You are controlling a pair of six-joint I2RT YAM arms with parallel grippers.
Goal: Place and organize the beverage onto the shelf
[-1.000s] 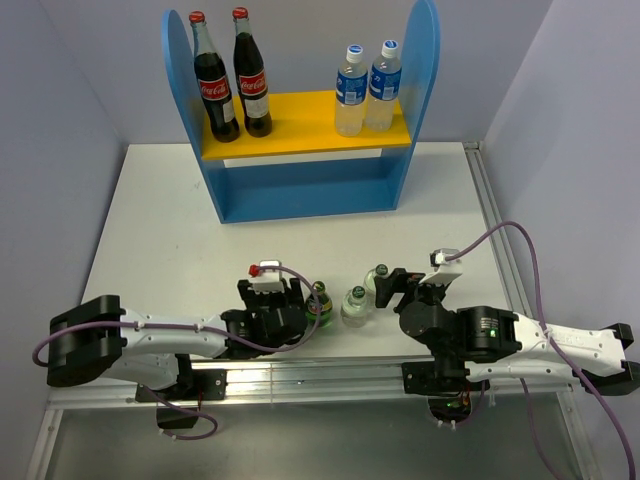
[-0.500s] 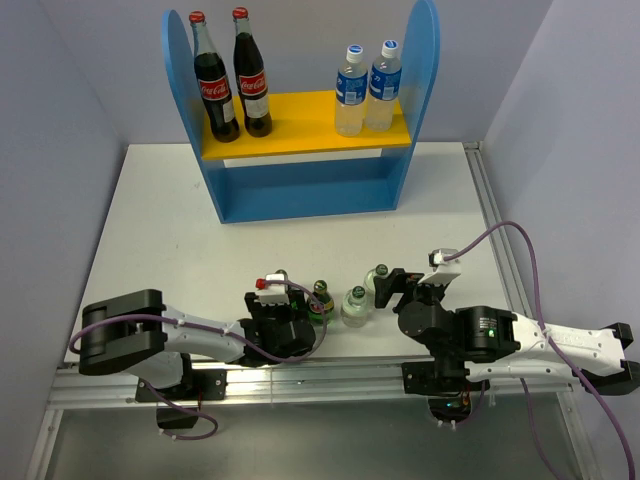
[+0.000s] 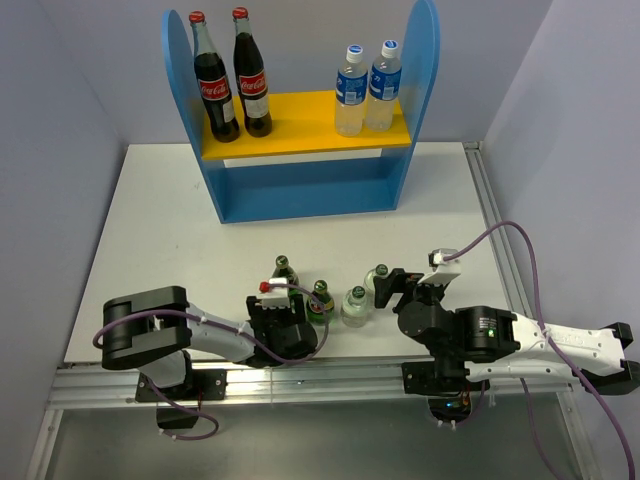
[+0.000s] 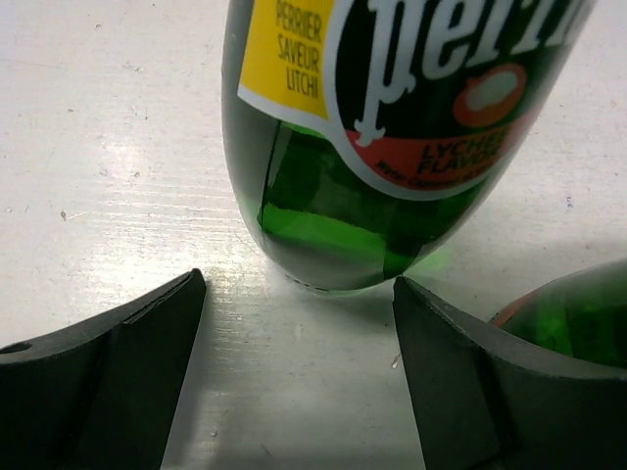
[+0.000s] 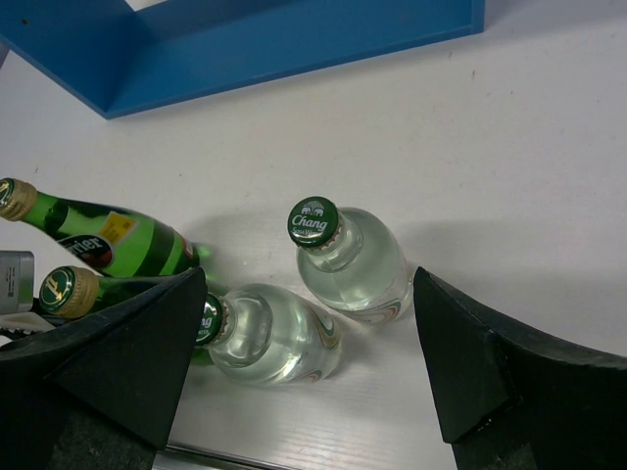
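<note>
The left gripper [image 4: 299, 299] sits low on the white desk [image 3: 170, 220]. Its jaws are open and hold nothing. A green Perrier bottle [image 4: 392, 127] stands on the desk just in front of the jaw tips. It is lined up with the gap between them, and neither jaw touches it. A second green bottle [image 4: 573, 318] stands just beside it, partly hidden behind the jaw on the right of the left wrist view.

The right gripper [image 5: 309, 294] has its jaws wide open and holds nothing too. It looks down at two clear bottles with green caps. The first Chang bottle [image 5: 353, 259] stands a bit farther out. The other clear bottle [image 5: 274, 343] is just beside it, close to the jaw on the left of the right wrist view.

All four of these small bottles are on the desk, near the arms and well apart from the shelf [image 3: 300, 200]. The shelf stands at the far side of the desk. On its yellow board [image 3: 300, 135] two water bottles [image 3: 365, 90] stand on the right. Two tall cola bottles [image 3: 232, 85] stand on the left.
</note>
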